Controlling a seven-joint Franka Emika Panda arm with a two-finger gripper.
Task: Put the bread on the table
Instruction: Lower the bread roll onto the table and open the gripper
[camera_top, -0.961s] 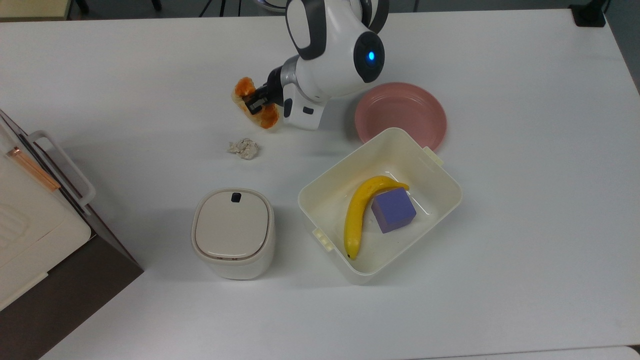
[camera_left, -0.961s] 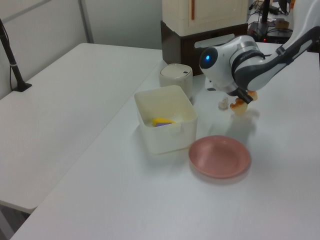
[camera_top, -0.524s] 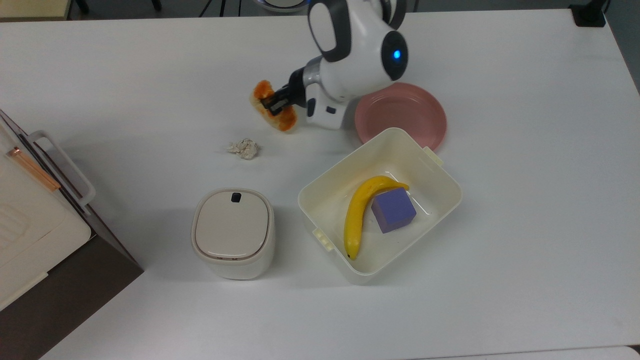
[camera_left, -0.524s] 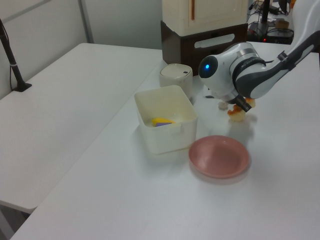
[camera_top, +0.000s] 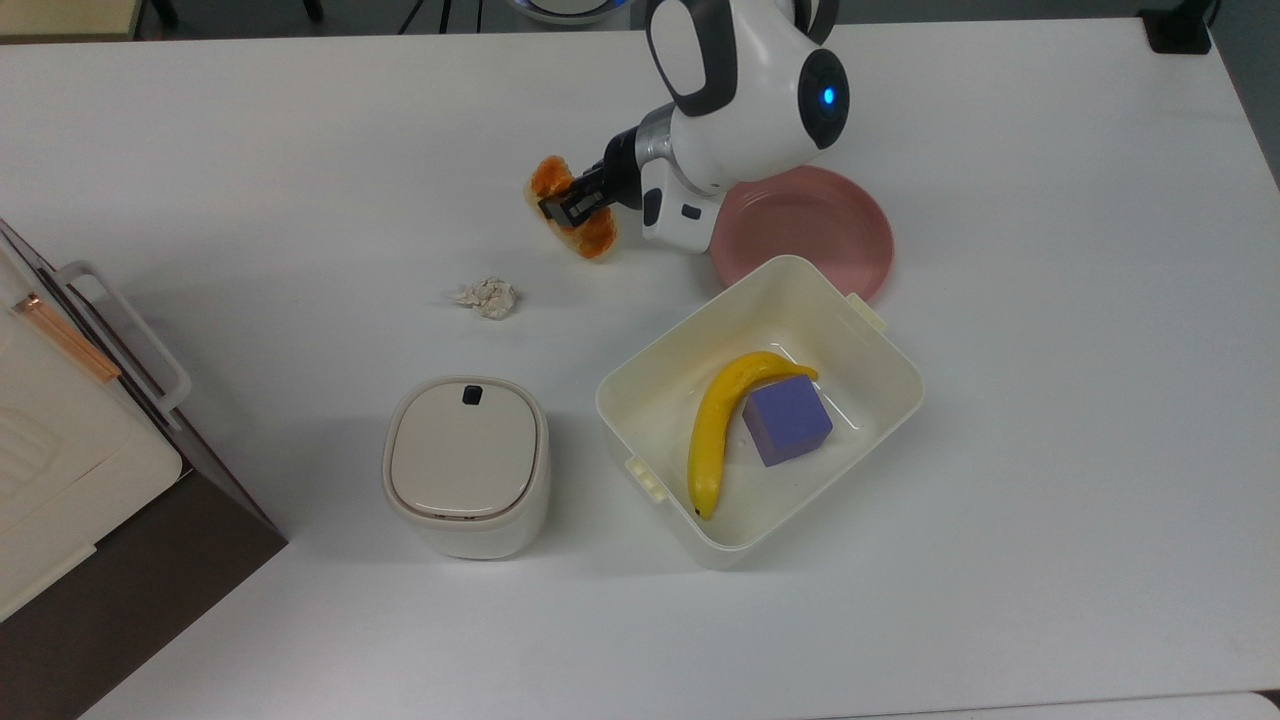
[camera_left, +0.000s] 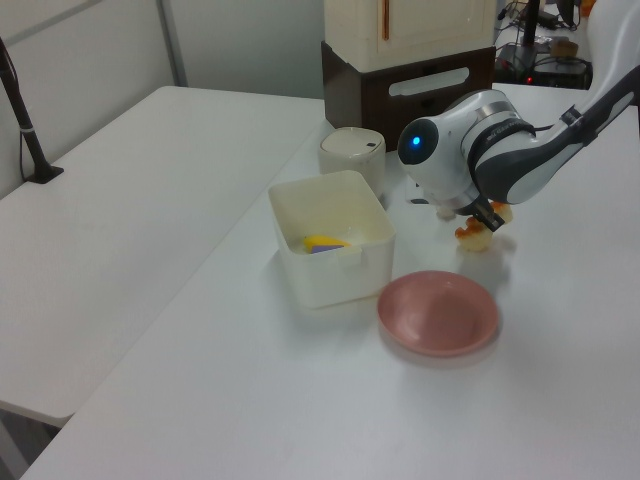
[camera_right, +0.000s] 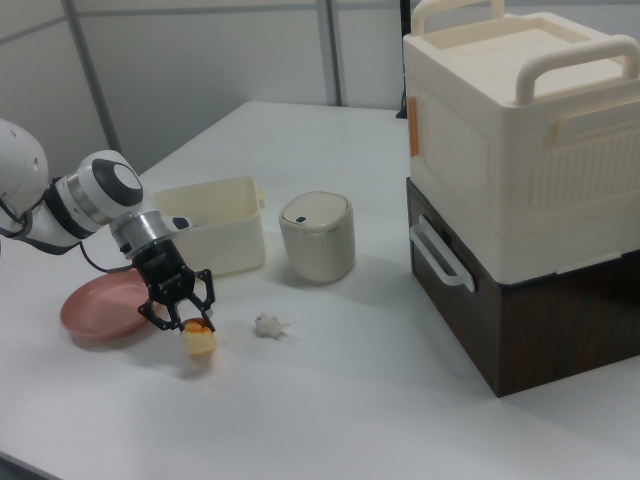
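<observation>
The gripper (camera_top: 573, 207) is opening its jaws across the middle of the bread (camera_top: 590, 235) (orange-brown ends showing either side), just above the table (camera_top: 1050, 400). In the top view the bread sits left of the pink plate (camera_top: 830, 225) and up-right of the paper ball (camera_top: 487, 297).

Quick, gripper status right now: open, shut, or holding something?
Gripper: opening around the bread, over the table beside the pink plate.
</observation>
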